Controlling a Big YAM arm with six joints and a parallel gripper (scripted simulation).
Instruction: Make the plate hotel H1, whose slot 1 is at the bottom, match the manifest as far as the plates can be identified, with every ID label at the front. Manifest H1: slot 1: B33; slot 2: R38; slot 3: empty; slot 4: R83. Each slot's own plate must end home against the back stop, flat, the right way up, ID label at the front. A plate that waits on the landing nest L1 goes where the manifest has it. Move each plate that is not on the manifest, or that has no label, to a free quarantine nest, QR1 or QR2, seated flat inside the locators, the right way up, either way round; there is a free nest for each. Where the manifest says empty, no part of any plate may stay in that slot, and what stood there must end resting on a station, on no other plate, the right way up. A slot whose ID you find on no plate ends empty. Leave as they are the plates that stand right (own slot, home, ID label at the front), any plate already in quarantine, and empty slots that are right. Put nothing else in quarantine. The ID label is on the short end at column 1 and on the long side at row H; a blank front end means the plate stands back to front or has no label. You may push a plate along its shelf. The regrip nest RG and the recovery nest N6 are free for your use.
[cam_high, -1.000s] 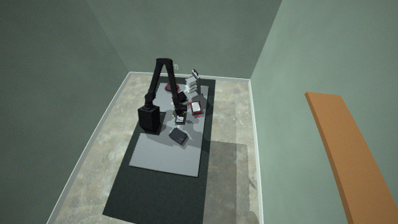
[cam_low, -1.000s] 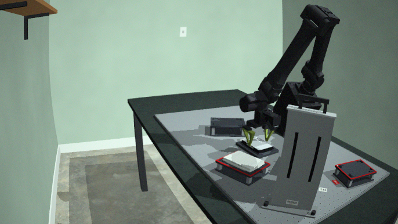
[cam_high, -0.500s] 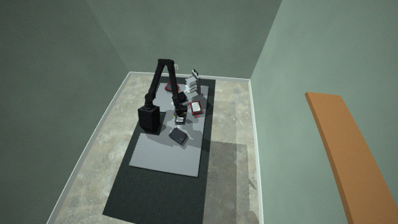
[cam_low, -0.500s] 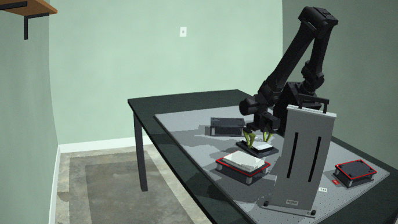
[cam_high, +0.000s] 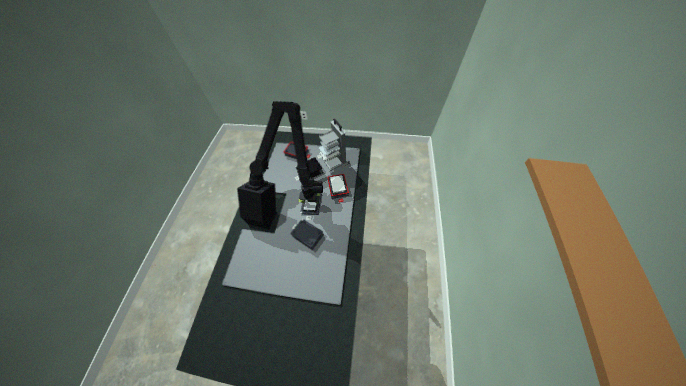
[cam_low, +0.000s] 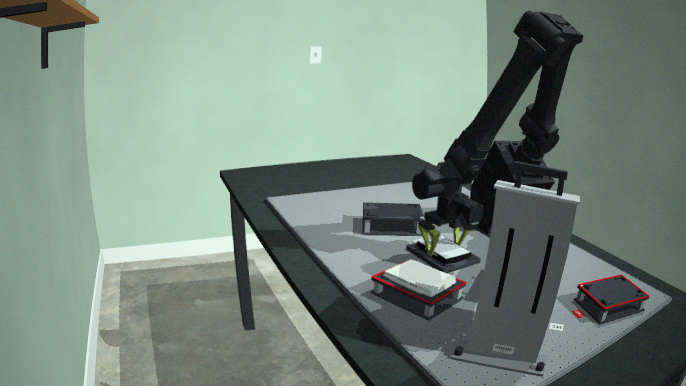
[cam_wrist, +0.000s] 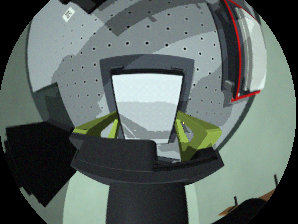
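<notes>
A white plate lies flat on a low dark nest in the middle of the board. My gripper is down over it. Its green fingers stand on either side of the plate and touch its two long sides, shut on it. The plate rests on the nest. The plate hotel stands just to the right, seen from its back in the exterior view. Its slots are too small to read.
A red-rimmed nest holds a white plate close in front of the hotel. A second red-rimmed nest is empty. A dark raised nest stands behind my gripper. The arm's base is nearby.
</notes>
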